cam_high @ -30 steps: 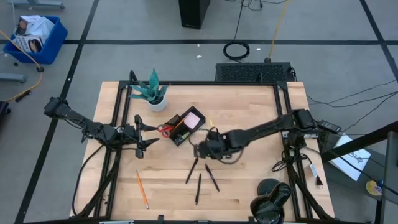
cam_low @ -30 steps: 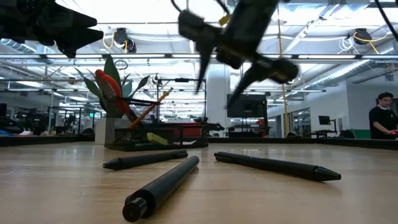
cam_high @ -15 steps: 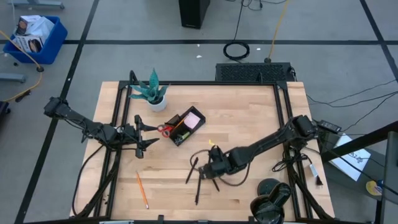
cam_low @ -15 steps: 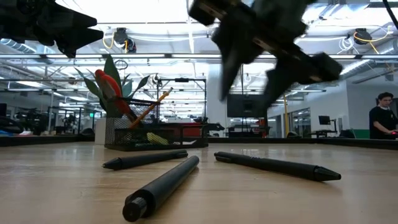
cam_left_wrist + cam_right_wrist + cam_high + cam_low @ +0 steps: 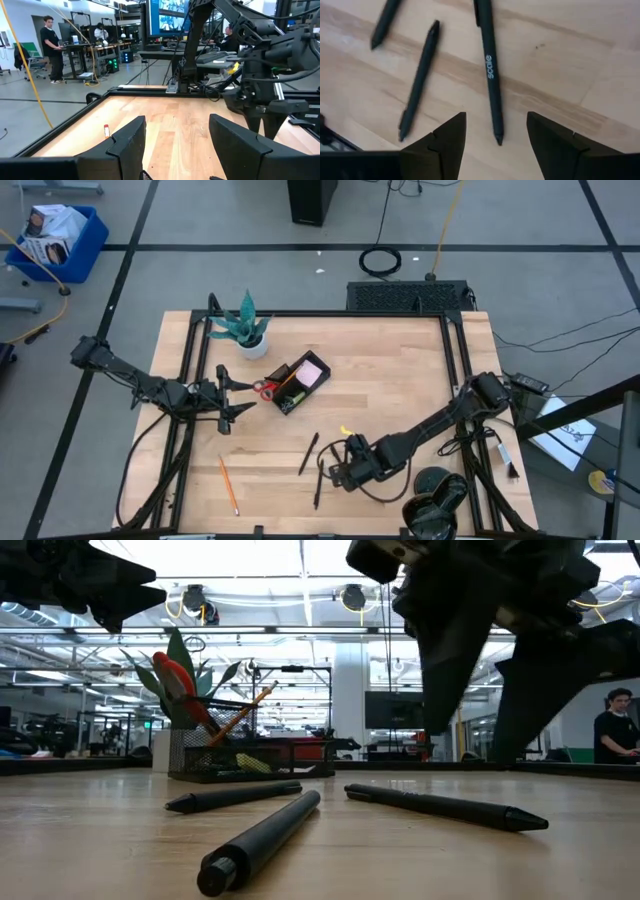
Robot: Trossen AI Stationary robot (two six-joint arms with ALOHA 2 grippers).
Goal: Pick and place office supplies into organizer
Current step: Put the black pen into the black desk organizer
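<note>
Three black pens lie flat on the table near its near edge. The right wrist view shows a lettered pen and two plain pens. My right gripper is open and hovers low over them. The lettered pen's tip sits between its fingers, untouched. The black organizer holds red-handled scissors and a pink sticky pad. An orange pencil lies near the left. My left gripper is open and waits left of the organizer.
A potted green plant stands at the far left, beyond the organizer. A small yellow bit is on my right gripper. A dark round object sits at the near right corner. Bare wood stretches across the table's far right.
My right gripper has moved from beside the organizer toward the table's near edge and down, until it stands over the pens, open throughout. The pens have stayed where they were.
</note>
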